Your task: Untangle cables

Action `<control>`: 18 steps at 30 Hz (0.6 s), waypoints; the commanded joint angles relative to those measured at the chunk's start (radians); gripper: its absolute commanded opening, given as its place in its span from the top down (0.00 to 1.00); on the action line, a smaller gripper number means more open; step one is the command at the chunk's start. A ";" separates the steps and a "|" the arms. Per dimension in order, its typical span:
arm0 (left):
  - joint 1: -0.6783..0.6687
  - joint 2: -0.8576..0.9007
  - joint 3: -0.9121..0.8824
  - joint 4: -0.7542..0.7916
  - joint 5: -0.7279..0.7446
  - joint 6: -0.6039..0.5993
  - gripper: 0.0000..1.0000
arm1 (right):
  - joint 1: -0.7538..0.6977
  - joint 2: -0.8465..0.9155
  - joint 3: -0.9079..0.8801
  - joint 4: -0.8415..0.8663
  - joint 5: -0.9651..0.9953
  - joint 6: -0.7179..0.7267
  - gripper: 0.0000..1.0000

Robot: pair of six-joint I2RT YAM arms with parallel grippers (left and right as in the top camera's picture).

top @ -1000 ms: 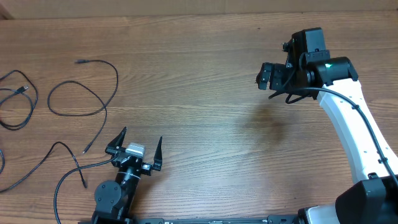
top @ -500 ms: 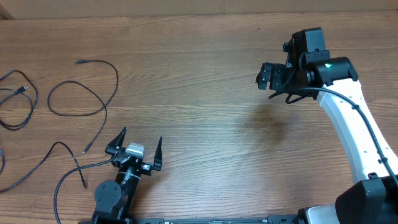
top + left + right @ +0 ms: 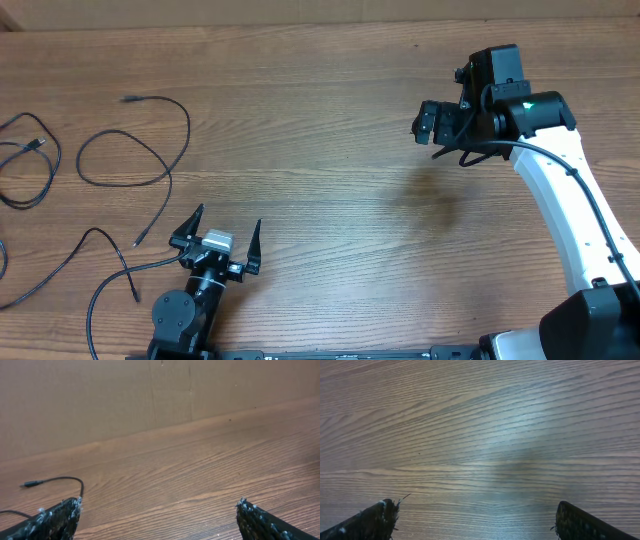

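Overhead shows the cables (image 3: 189, 126) lying around 9 o'clock on the tabletop (image 3: 330, 200), so I'd send the wide-open left end effector (image 3: 228, 216) toward 10 o'clock to pinch one strand away from crossings; right end effector (image 3: 476, 505), also wide, sits at 2 o'clock.

Thin black cables (image 3: 130, 160) lie loosely looped, spread at table's left.

Overhead looks straight down on the whole tabletop (image 3: 320, 200). Left wrist sits low, facing past the left jaws to a cardboard wall (image 3: 100, 400), sharing one cable (image 3: 64, 478) with overhead. Right wrist faces closely down between the right jaws.
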 commanded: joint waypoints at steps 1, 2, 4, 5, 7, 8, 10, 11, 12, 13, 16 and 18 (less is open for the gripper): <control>0.011 -0.009 -0.004 -0.003 -0.008 0.019 0.00 | 0.003 -0.020 0.031 0.002 0.010 -0.004 0.00; 0.011 -0.009 -0.004 -0.003 -0.008 0.019 0.00 | 0.003 -0.020 0.031 0.002 0.010 -0.004 0.00; 0.011 -0.009 -0.004 -0.003 -0.008 0.019 0.00 | 0.003 -0.020 0.031 0.002 0.010 -0.004 0.00; 0.011 -0.009 -0.004 -0.003 -0.008 0.019 0.00 | 0.003 -0.020 0.031 0.002 0.010 -0.004 0.00; 0.011 -0.009 -0.004 -0.003 -0.008 0.019 0.00 | 0.004 -0.020 0.031 0.001 0.010 -0.004 0.00; 0.011 -0.009 -0.004 -0.003 -0.008 0.019 0.00 | 0.004 -0.022 0.031 0.003 0.011 -0.004 0.00; 0.011 -0.009 -0.004 -0.003 -0.008 0.019 0.00 | 0.003 -0.026 0.031 -0.002 0.010 -0.004 0.00; 0.011 -0.009 -0.004 -0.003 -0.008 0.019 0.00 | 0.004 -0.028 0.030 -0.006 0.010 -0.004 0.00; 0.011 -0.009 -0.004 -0.003 -0.008 0.019 0.00 | 0.004 -0.032 0.030 -0.007 0.010 -0.004 0.00; 0.011 -0.009 -0.004 -0.003 -0.008 0.019 0.00 | 0.004 -0.040 0.030 -0.006 0.009 -0.004 0.00; 0.011 -0.009 -0.004 -0.003 -0.008 0.019 0.00 | 0.004 -0.068 0.030 -0.005 0.006 -0.004 0.00; 0.011 -0.009 -0.004 -0.003 -0.008 0.019 0.01 | 0.004 -0.099 0.022 0.009 0.006 -0.004 0.00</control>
